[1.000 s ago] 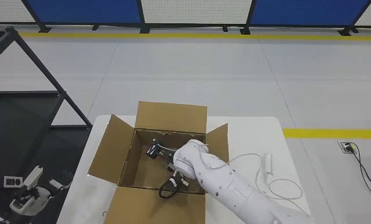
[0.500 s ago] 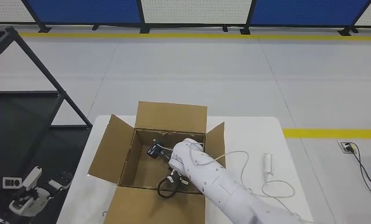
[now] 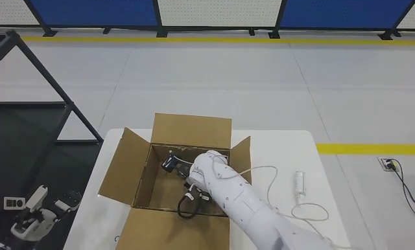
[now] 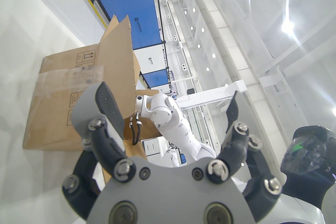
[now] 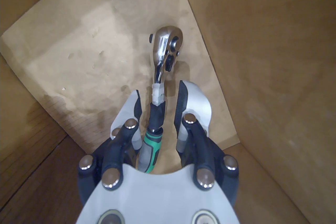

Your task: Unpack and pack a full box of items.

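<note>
Box interior (image 5: 105,33): right gripper (image 5: 158,97) farther in, astride ratchet (image 5: 166,49)

The cardboard box (image 3: 192,128) is left open from above, with all four flaps folded outward. Inside, the right gripper (image 5: 160,92) is confined near a corner: one wall (image 5: 262,51) is found close beside the ratchet wrench (image 5: 164,57), while bare floor (image 5: 86,51) is left free on the other side. On the bench (image 3: 285,146), the room right of the box is taken up by a white corded device (image 3: 299,183).
</note>
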